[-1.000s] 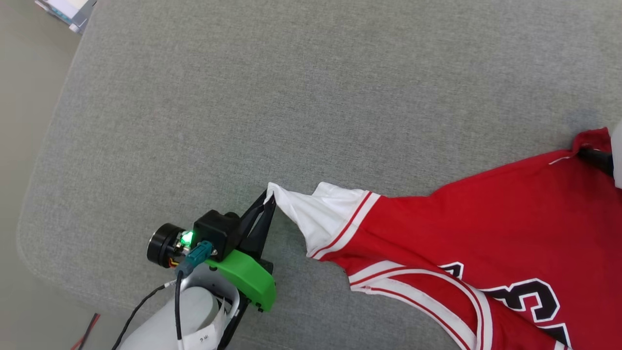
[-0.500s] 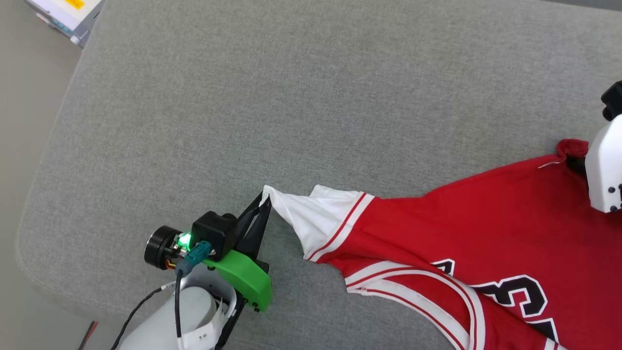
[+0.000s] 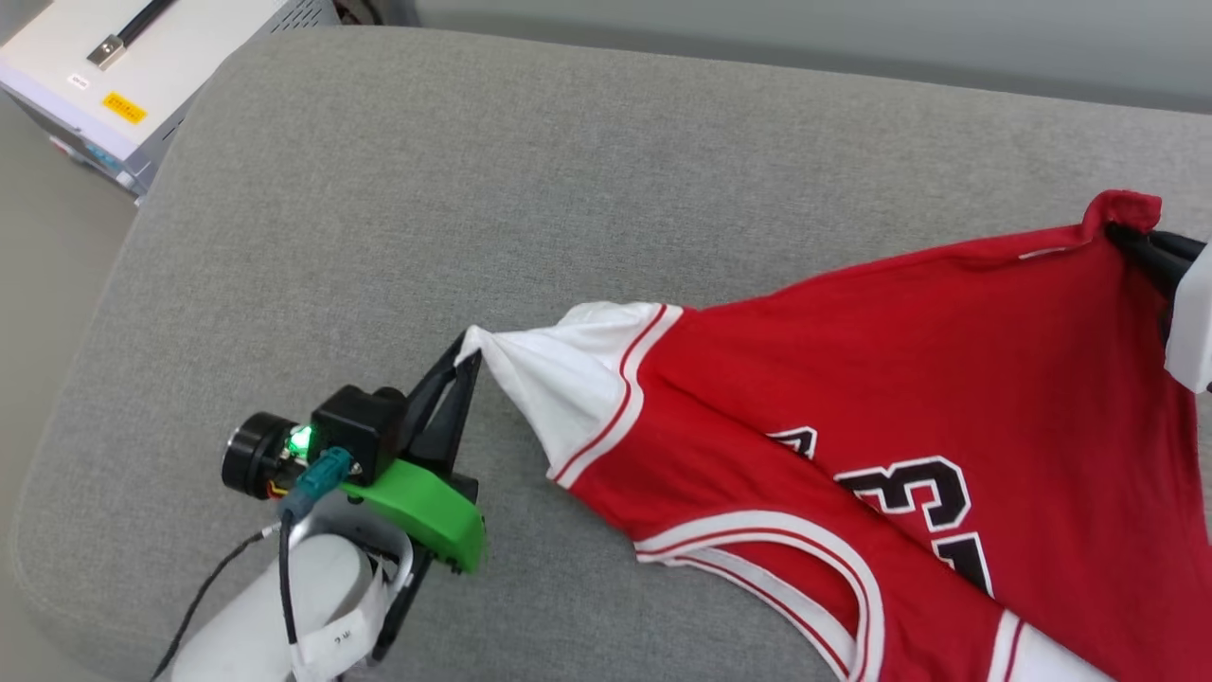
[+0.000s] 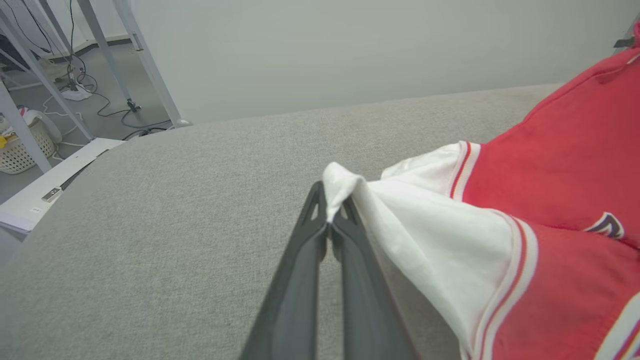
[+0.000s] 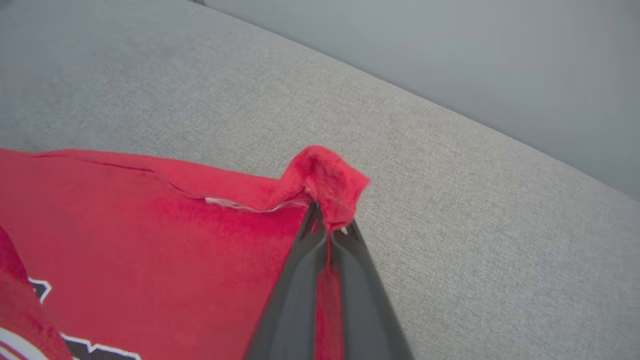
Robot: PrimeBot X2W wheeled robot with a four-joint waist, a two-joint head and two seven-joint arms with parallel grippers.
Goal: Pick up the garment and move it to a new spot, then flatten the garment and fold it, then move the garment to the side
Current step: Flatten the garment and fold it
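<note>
Left gripper [image 3: 466,353] pinches the white sleeve of the jersey [image 3: 852,398]; right gripper [image 5: 327,227] clamps a red corner (far right) over the grey cushion [image 3: 473,189].

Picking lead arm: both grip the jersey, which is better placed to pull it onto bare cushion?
Left, probably: left gripper pinches the jersey's white sleeve beside the bare cushion; right gripper holds its far red corner.
</note>
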